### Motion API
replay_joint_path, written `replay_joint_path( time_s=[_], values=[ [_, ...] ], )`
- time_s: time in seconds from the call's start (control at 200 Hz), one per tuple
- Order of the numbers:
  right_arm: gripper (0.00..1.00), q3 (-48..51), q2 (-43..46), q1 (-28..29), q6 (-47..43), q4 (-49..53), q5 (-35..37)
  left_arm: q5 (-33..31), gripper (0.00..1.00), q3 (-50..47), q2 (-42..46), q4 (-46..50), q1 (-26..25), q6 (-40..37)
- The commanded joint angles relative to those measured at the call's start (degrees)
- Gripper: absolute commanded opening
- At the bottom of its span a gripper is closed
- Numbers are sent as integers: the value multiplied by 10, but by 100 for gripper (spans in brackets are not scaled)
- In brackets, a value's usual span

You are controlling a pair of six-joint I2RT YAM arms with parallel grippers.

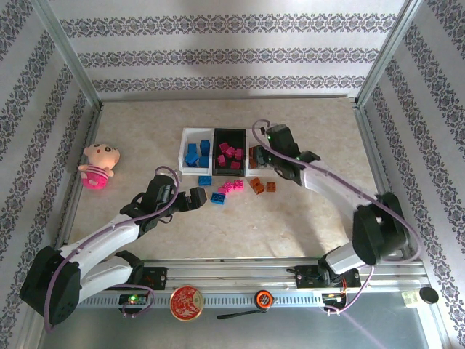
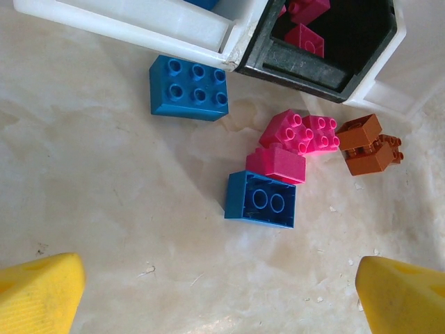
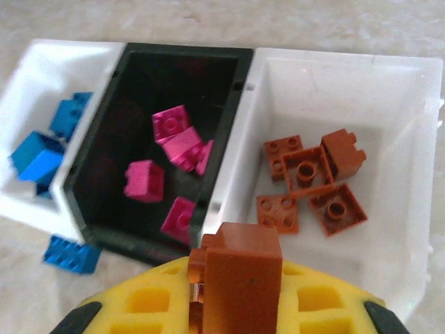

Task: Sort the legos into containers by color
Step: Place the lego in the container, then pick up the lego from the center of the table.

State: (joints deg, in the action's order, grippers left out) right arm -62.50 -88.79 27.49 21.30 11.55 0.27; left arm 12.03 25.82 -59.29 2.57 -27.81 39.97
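Observation:
My right gripper (image 3: 236,299) is shut on an orange lego (image 3: 240,275), held above the near edge of the right white container (image 3: 389,83), where several orange legos (image 3: 313,184) lie. The black container (image 3: 188,52) holds pink legos (image 3: 174,142); the left white container (image 3: 42,62) holds blue ones (image 3: 38,156). My left gripper (image 2: 221,299) is open, low over the table just short of an upturned blue lego (image 2: 261,200). Beyond that lie pink legos (image 2: 299,136), another blue lego (image 2: 189,88) and orange ones (image 2: 368,145). From above, the left gripper (image 1: 197,196) sits left of the loose legos (image 1: 231,187).
A pink plush doll (image 1: 98,166) lies at the table's left edge. Metal frame posts and patterned walls enclose the table. A rail with a tape measure (image 1: 263,297) and a red disc (image 1: 187,302) runs along the near edge.

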Motion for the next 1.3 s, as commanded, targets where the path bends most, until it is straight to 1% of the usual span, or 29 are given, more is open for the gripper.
replay_joint_path(
  time_s=[0.0, 0.11, 0.18, 0.21, 0.25, 0.33, 0.38, 0.42, 0.565, 0.66, 0.794, 0.914, 0.984, 1.249, 1.294],
  values=[
    [18, -55, -66, -13, -5, 10, 25, 5, 100, -8, 11, 0, -9, -4],
    [20, -101, -116, -20, 3, 28, 33, 6, 100, -8, 11, 3, -9, -6],
    [26, -112, -132, -22, 9, 29, 38, 7, 100, -11, 11, 2, -9, -6],
    [30, -114, -138, -22, 12, 27, 38, 8, 100, -11, 12, 4, -9, -7],
    [37, -119, -143, -22, 12, 26, 38, 8, 100, -11, 12, 6, -9, -8],
    [55, -126, -147, -23, 13, 28, 41, 7, 100, -8, 13, 14, -10, -14],
    [62, -126, -141, -23, 14, 25, 42, 8, 100, -5, 13, 17, -10, -17],
    [65, -124, -133, -23, 14, 24, 41, 8, 100, -3, 12, 19, -9, -19],
    [67, -84, -79, -20, 20, 5, 25, -2, 100, 18, -4, 35, -20, -41],
    [67, -36, -32, -10, 27, -17, 8, -45, 98, 53, -39, 65, -57, -69],
    [68, 36, 24, 16, 30, -40, 4, -104, 97, 101, -120, 75, -113, -101],
    [68, 95, 68, 29, 40, -54, 5, -132, 89, 151, -211, 75, -144, -131],
    [68, 118, 92, 31, 44, -57, 5, -158, 86, 182, -257, 78, -161, -145],
    [69, 170, 159, 31, 47, -65, 5, -215, 85, 249, -370, 86, -167, -164],
    [69, 174, 167, 31, 48, -65, 5, -216, 81, 255, -385, 88, -167, -166]
  ],
)
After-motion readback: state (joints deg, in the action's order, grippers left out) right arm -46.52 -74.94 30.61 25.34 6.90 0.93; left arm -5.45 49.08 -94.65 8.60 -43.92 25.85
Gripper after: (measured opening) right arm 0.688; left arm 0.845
